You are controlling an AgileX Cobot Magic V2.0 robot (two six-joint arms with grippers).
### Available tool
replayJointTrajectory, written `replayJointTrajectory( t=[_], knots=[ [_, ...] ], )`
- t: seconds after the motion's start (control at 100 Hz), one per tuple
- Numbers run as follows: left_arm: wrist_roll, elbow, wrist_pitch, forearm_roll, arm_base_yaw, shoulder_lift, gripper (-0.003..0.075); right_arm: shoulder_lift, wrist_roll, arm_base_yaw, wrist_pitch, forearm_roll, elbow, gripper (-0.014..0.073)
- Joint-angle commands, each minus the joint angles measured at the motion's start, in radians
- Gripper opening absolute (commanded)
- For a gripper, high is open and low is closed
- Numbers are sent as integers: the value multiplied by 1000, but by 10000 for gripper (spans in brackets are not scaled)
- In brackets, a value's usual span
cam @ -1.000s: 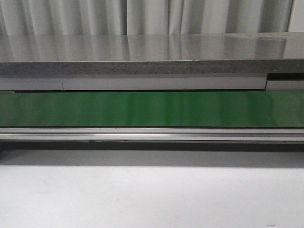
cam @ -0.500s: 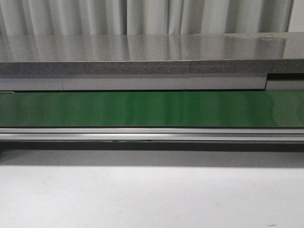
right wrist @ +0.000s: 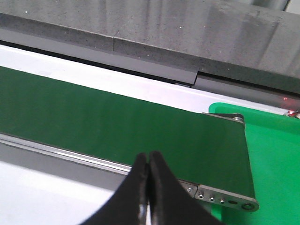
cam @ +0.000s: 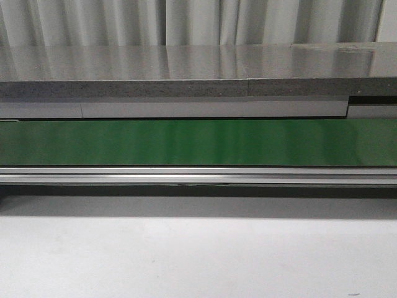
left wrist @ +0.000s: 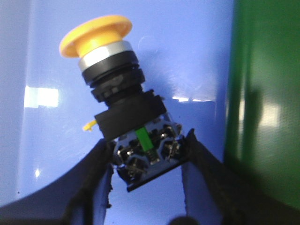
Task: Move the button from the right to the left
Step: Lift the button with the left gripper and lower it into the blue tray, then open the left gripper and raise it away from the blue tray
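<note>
Nothing has shifted in the front view since the earlier frames; the green belt (cam: 198,143) lies bare as before; the left tool (left wrist: 149,161) is clamped on the button (left wrist: 119,101), yellow head tilted, above a blue surface (left wrist: 187,56); the right tool (right wrist: 149,176) is pressed together, holding nothing, over the belt's end.
</note>
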Motion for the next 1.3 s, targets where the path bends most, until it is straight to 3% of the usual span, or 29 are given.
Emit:
replayJointTrajectory(
  t=[0.0, 0.23, 0.35, 0.83, 1.12, 1.29],
  knots=[
    [-1, -31, -42, 7, 4, -44, 92, 7, -4, -1, -75, 10, -23, -68],
    [-1, -31, -42, 7, 4, -44, 282, 7, -4, -1, -75, 10, -23, -68],
    [-1, -31, -42, 7, 4, -44, 344, 7, -4, -1, -75, 10, -23, -68],
    [-1, -31, -38, 7, 4, -72, 351, 7, -4, -1, -75, 10, -23, -68],
    [-14, -33, -59, -56, -10, -250, 350, 7, -4, -1, -75, 10, -23, -68],
    [-14, -27, -61, -81, -76, -370, 349, 7, -4, -1, -75, 10, -23, -68]
  ],
)
